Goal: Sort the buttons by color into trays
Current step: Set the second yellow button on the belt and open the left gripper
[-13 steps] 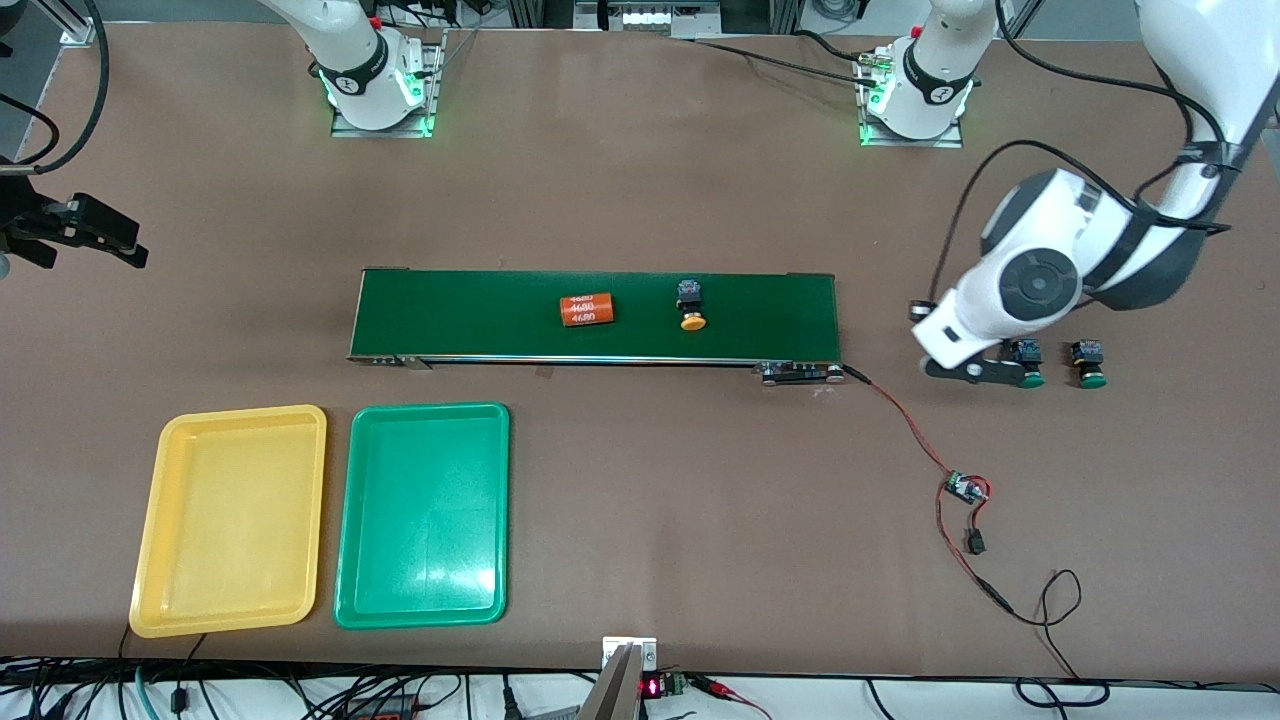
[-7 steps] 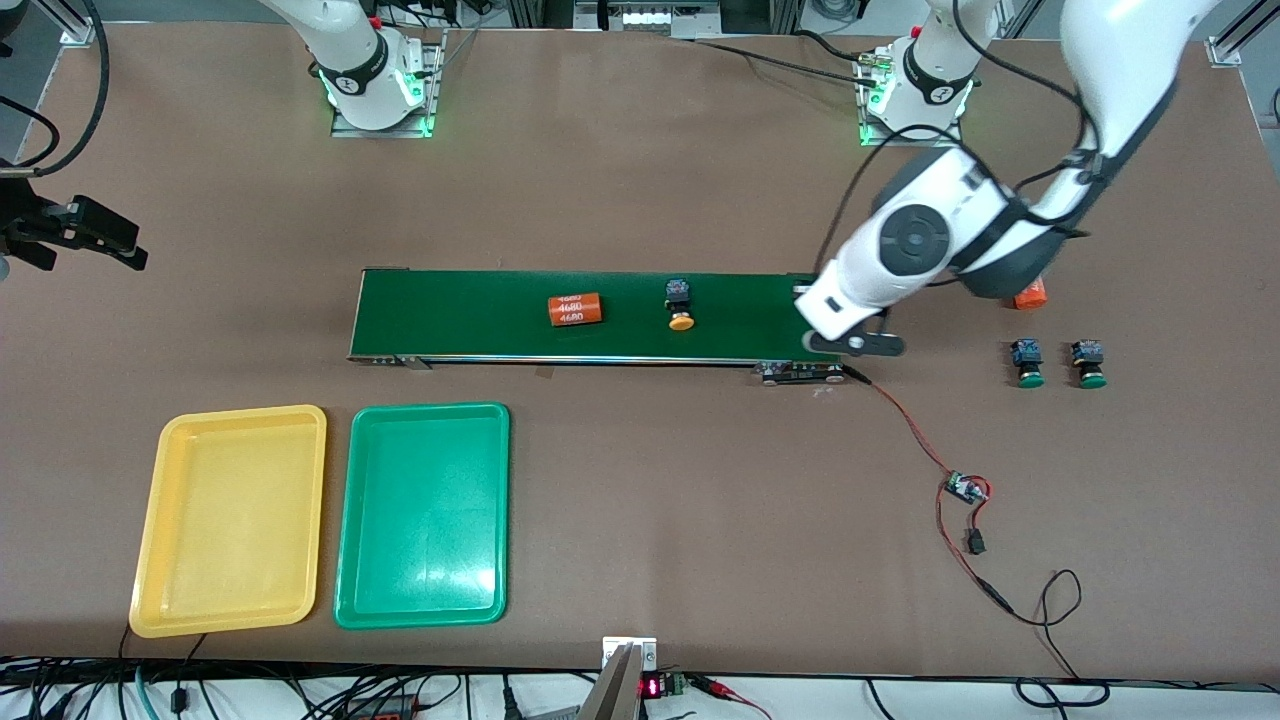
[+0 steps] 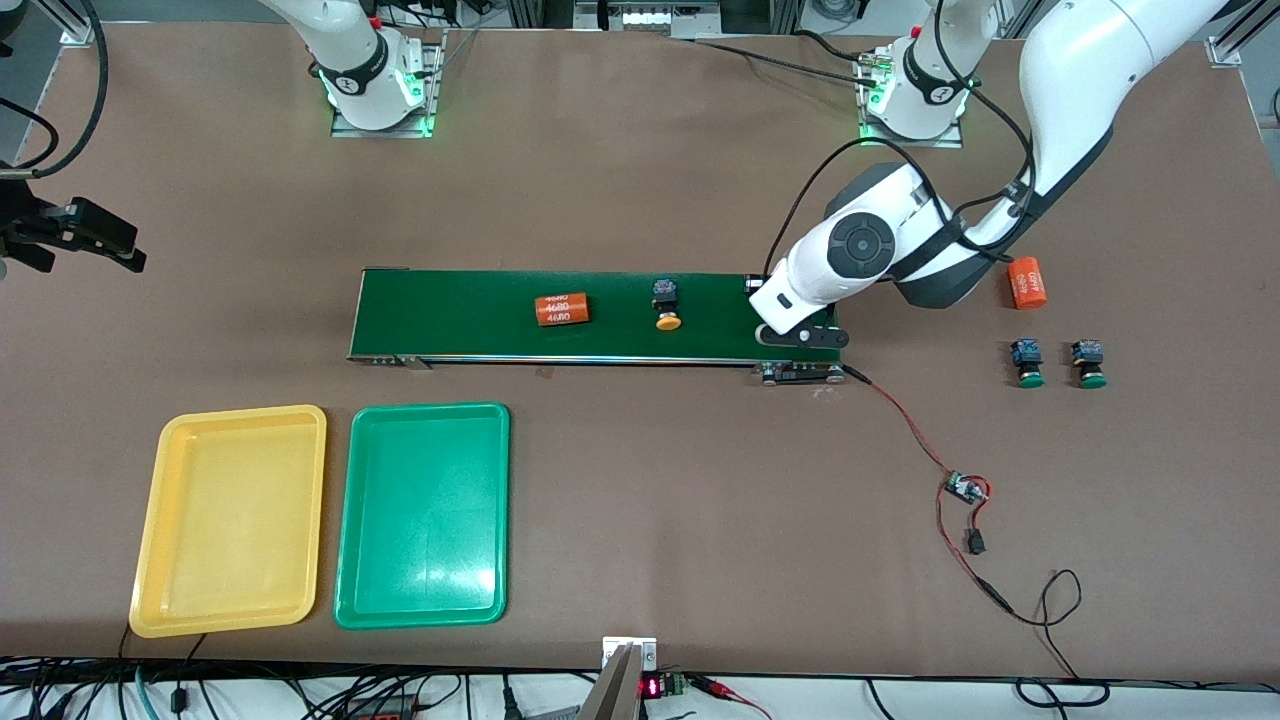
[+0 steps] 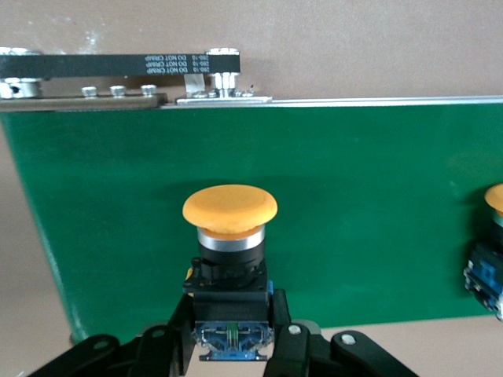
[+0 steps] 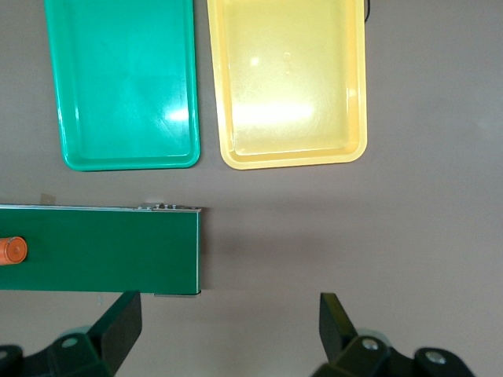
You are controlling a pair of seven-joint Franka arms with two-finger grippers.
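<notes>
The table (image 3: pixel 640 180) has a brown, matte top, and along the edge nearest the front camera hang many cables (image 3: pixel 300 690). In the middle lies a long dark-green conveyor belt (image 3: pixel 480 310), with a red wire (image 3: pixel 905 425) running from its end toward a small circuit board (image 3: pixel 965 488). The left gripper (image 4: pixel 232 338) is over the belt's end nearest the left arm and is clamped on the black-and-blue body of a yellow-orange button (image 4: pixel 229 216). On the belt lie a second yellow-orange button (image 3: pixel 667 304) and an orange cylinder (image 3: pixel 561 309). Two green buttons (image 3: pixel 1027 362) stand side by side on the bare table toward the left arm's end, with another orange cylinder (image 3: pixel 1026 283) near them. The yellow tray (image 3: pixel 165 520) and green tray (image 3: pixel 350 520) lie side by side, nearer the front camera than the belt. The right gripper (image 5: pixel 228 326) waits with fingers spread over the table near the belt's other end.
</notes>
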